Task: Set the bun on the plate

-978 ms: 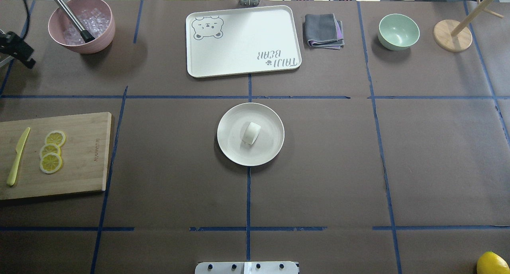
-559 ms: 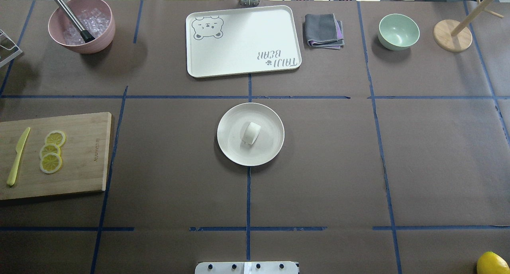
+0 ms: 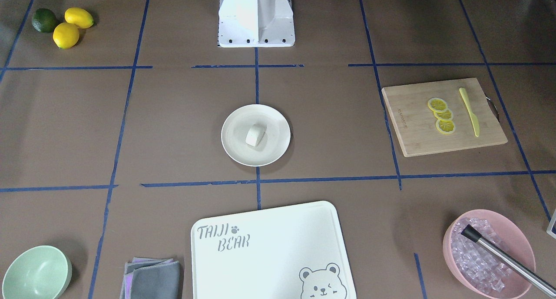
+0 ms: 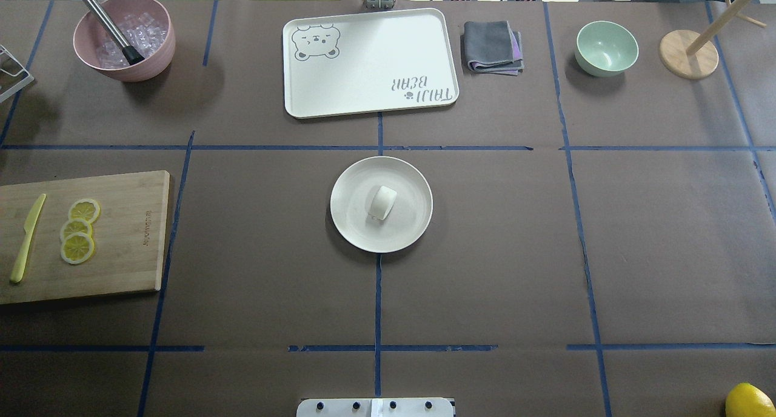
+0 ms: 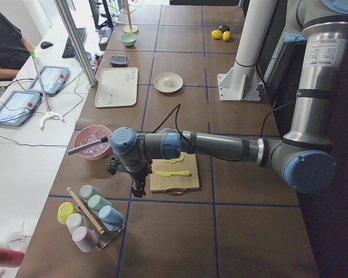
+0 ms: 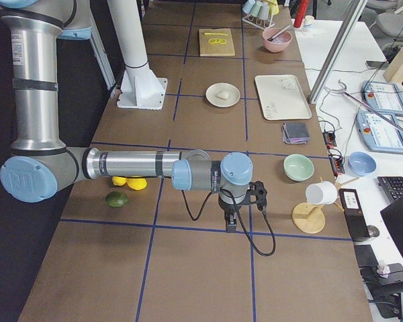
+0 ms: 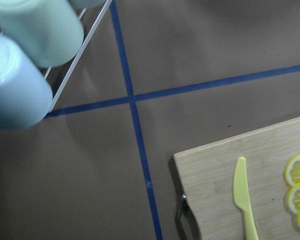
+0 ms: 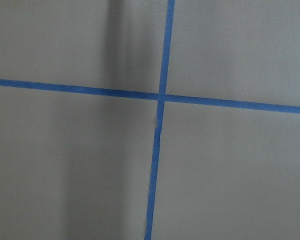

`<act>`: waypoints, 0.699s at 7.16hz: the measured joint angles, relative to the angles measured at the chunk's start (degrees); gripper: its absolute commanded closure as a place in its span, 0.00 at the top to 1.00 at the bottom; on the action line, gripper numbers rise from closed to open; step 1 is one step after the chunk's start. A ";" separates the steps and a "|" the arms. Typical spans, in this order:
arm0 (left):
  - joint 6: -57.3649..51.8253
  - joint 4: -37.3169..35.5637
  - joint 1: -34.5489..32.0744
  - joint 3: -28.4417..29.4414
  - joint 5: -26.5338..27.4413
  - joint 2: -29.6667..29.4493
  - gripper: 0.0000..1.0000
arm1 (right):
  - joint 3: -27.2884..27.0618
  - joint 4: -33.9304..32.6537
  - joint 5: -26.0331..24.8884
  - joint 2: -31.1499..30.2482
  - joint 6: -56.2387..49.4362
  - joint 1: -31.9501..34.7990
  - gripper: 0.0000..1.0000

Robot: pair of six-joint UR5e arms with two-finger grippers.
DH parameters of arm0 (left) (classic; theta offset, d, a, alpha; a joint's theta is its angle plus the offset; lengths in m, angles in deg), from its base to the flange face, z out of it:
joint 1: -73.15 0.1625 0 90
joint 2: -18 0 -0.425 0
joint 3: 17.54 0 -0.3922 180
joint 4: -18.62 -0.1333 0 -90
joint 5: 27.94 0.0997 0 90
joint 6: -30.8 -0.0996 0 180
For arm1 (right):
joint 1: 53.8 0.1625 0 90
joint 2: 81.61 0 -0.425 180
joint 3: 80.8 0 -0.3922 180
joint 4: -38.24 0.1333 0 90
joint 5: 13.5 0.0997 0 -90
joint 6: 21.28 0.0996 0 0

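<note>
Brown-papered table (image 4: 485, 253) with a blue tape grid; round cream-white plate (image 4: 354, 223) at its centre, small white bun (image 4: 382, 202) lying on the plate's middle. Left gripper (image 5: 138, 188) hangs beside the bamboo cutting board (image 5: 185, 182), right gripper (image 6: 232, 223) near the green bowl (image 6: 299, 167), both well apart from the plate. Whether their fingers are spread or pressed together cannot be told.

The left arm (image 5: 220, 146) stretches out level, its wrist bent so the left hand (image 5: 137, 188) points straight down. The right arm (image 6: 127, 164) lies likewise, the right hand (image 6: 231, 223) pointing down. Whether either hand is open cannot be told.
</note>
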 measured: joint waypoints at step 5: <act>0.08 2.37 -0.54 2.81 -0.07 0.76 1.00 | 0.00 0.00 0.05 0.06 0.09 0.24 1.00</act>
